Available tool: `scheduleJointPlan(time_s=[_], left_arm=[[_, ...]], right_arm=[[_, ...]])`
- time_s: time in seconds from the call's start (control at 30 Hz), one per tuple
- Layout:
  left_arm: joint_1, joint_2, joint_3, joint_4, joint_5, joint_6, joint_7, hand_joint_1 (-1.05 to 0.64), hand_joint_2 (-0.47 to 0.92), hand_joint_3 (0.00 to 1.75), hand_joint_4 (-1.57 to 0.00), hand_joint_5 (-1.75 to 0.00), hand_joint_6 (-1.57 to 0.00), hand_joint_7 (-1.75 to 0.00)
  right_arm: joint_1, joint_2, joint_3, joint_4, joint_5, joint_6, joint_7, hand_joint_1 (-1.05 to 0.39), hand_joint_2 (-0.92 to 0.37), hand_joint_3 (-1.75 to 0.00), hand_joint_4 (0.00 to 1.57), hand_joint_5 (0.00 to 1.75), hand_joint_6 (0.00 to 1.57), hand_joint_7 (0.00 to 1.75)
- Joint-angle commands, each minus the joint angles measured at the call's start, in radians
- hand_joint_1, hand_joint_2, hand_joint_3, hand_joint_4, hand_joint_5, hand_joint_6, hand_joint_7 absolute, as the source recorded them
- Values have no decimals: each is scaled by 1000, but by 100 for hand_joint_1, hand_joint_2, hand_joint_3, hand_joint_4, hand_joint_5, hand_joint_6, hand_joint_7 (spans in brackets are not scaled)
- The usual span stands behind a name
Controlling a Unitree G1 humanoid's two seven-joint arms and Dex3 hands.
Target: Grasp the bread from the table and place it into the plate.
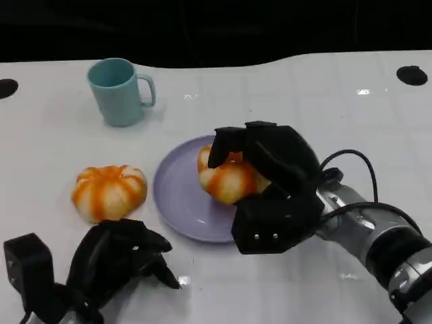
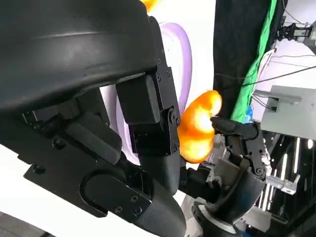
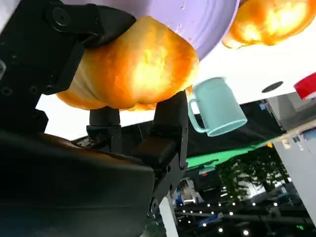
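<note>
I have the round orange-and-white striped bread roll wrapped in my right hand over the flat lavender plate, so I judge this the placing step; next I must lower it and spread the fingers. My left hand rests loosely curled, holding nothing, near the table's front edge. There is room on the plate's left half, but a second striped roll lies just beside its rim and a teal mug stands well behind.
</note>
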Motion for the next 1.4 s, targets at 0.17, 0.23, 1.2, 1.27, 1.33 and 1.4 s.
scheduleJointPlan(time_s=[0.17, 0.23, 1.2, 1.27, 1.33, 1.4], left_arm=[[17, 8, -4, -19, 8, -6, 16, -105, 74, 0, -157, -61, -157, -20], [16, 9, -3, -19, 7, -4, 17, -105, 74, 0, -157, -61, -157, -20], [-5, 8, -3, 7, 8, -6, 23, -105, 74, 0, -157, -61, -157, -20], [-8, 8, -3, 13, 9, -13, 21, -105, 74, 0, -157, -61, -157, -19], [-12, 7, -3, 19, 8, -13, 23, -105, 74, 0, -157, -60, -157, -19], [-14, 6, -2, 22, 8, -12, 24, -105, 74, 0, -157, -60, -157, -19]], right_arm=[[-31, -10, 11, -6, 5, 44, 95, -41, -85, -22, 52, 65, 66, 19], [-28, -19, 10, -16, 9, 49, 135, -49, -90, -15, 39, 49, 57, 9], [308, -243, -137, -504, 135, -52, 254, -52, -92, -4, 34, 46, 45, 9], [333, -252, -150, -514, 136, -87, 224, -45, -92, -2, 40, 50, 51, 11], [369, -265, -165, -535, 142, -119, 203, -37, -92, -2, 45, 60, 58, 13], [405, -276, -182, -559, 140, -143, 181, -30, -92, -2, 48, 77, 66, 15]])
